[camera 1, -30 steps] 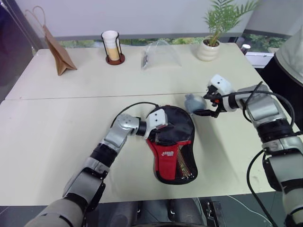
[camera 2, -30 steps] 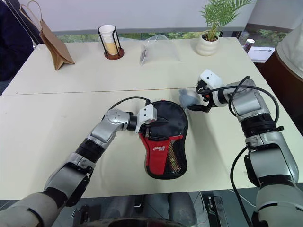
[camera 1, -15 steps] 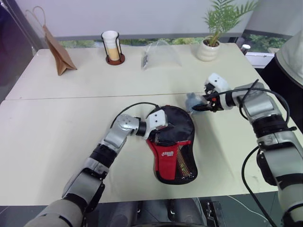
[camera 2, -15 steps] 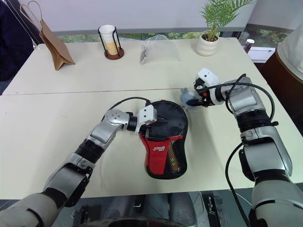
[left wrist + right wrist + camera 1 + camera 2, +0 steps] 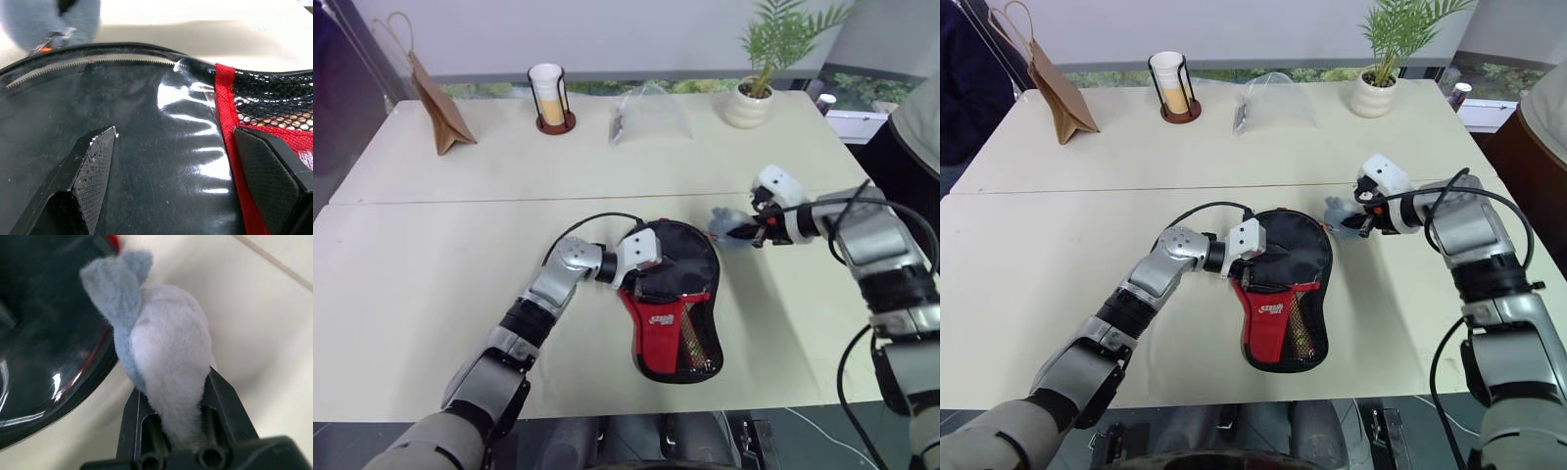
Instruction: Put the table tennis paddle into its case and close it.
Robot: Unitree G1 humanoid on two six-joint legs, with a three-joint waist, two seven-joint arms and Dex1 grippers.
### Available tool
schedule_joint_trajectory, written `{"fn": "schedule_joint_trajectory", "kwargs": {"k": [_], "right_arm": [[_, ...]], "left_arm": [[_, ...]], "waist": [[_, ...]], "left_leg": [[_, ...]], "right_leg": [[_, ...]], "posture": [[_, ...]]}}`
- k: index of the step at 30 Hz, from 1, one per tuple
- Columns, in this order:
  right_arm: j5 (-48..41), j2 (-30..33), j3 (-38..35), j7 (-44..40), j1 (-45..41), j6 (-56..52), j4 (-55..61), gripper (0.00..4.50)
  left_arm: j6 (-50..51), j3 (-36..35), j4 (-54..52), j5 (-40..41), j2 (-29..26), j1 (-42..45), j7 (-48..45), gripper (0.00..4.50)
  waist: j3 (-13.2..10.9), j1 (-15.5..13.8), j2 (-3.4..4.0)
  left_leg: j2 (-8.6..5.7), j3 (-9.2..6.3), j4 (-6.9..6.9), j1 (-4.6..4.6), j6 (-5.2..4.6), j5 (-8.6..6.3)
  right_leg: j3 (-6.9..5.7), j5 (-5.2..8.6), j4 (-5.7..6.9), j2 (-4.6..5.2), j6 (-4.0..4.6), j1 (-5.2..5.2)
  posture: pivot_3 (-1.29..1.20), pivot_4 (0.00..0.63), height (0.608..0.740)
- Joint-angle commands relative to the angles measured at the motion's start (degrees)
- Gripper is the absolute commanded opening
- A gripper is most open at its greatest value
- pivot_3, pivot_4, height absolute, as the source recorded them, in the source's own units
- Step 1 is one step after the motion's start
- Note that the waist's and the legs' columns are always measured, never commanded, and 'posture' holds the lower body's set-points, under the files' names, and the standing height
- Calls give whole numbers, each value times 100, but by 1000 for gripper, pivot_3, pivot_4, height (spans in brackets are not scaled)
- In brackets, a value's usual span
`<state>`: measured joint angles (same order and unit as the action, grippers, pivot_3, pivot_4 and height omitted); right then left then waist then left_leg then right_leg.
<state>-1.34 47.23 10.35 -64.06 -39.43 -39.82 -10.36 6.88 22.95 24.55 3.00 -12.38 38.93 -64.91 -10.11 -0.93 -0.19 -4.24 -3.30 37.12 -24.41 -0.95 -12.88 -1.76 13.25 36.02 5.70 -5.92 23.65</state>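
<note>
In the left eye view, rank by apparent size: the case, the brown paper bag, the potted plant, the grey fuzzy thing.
1. case
2. potted plant and brown paper bag: look about alike, and both stand farther off, so unsure
3. grey fuzzy thing, pinched in the right gripper

White logo lettering on the red panel of the black paddle case, too small to spell out for certain, possibly a brand name, no other legible text, numbers or signs on the table things
</note>
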Motion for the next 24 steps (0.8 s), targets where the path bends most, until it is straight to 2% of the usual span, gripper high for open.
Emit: {"fn": "schedule_joint_trajectory", "kwargs": {"k": [1, 6, 12, 24], "right_arm": [[-211, 313, -353, 120, 475, -566, 1076, 62], [-414, 576, -729, 433, 1236, -1210, 2218, 62], [-699, 841, -1162, 682, 1896, -1707, 3074, 62], [-1835, 1318, -2134, 585, 3348, -2552, 4998, 62]], "left_arm": [[91, 243, 249, -313, -122, -158, -10, 3984], [107, 268, 257, -310, -119, -164, -41, 3984], [107, 294, 329, -321, -115, -127, -81, 3984], [64, 287, 508, -336, -63, -41, -12, 3984]], "waist": [[1, 6, 0], [1, 6, -1], [2, 3, -2], [4, -5, -6]], "left_leg": [[0, 0, 1, 1, -1, 0], [0, -1, 2, 2, -1, -1], [0, -1, 2, 3, -3, -2], [3, -5, 3, 4, -5, -3]], "right_leg": [[0, 0, 0, 7, 0, -1], [-3, 1, -2, 13, -1, -5], [-6, 2, -4, 16, -2, -9], [-14, 4, -15, 17, -5, -19]], "posture": [[0, 150, 734], [0, 150, 734], [0, 150, 734], [0, 150, 734]]}}
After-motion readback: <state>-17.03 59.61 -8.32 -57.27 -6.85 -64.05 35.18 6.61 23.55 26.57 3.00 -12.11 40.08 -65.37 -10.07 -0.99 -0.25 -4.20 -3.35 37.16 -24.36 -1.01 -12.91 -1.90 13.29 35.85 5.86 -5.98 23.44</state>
